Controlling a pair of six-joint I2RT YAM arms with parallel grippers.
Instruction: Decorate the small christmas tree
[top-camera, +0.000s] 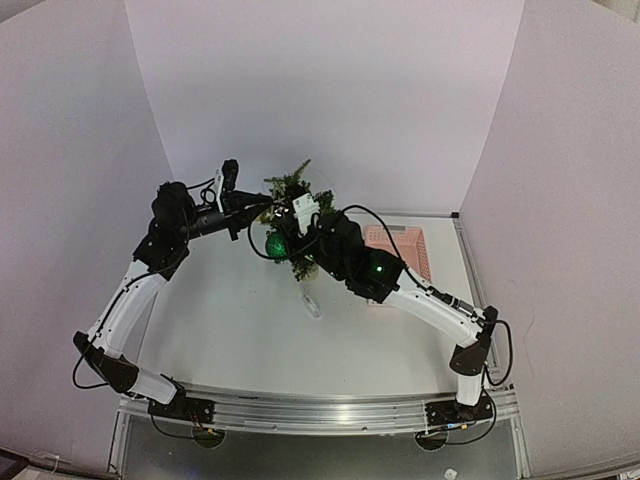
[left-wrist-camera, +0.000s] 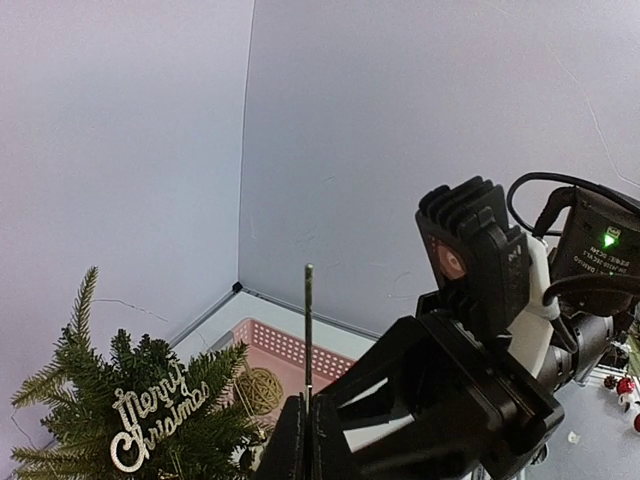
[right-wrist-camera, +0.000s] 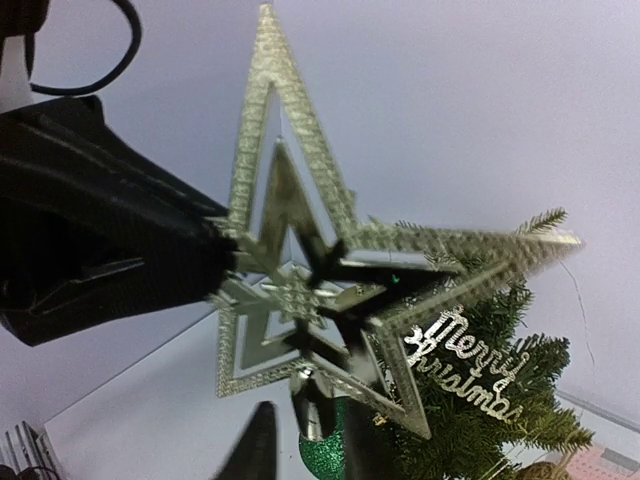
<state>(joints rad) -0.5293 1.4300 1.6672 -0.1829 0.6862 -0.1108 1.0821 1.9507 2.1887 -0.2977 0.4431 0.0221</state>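
The small christmas tree (top-camera: 290, 190) stands at the back middle of the table, and it also shows in the left wrist view (left-wrist-camera: 150, 400) and the right wrist view (right-wrist-camera: 500, 410). It carries a glittery "Merry Christmas" sign (right-wrist-camera: 465, 375) and a green glitter ball (right-wrist-camera: 325, 458). A gold star topper (right-wrist-camera: 300, 260) hangs in the air beside the treetop. My left gripper (left-wrist-camera: 308, 405) is shut on one point of the star, which it sees edge-on (left-wrist-camera: 308, 320). My right gripper (right-wrist-camera: 310, 450) is open, with the star's silver stem between its fingers.
A pink basket (top-camera: 410, 245) sits right of the tree and a wicker ball (left-wrist-camera: 258, 390) hangs on the tree. A small pale object (top-camera: 312, 302) lies on the table in front of the tree. Small red ornaments (left-wrist-camera: 625, 385) lie at the right edge of the left wrist view. Walls enclose the back and sides.
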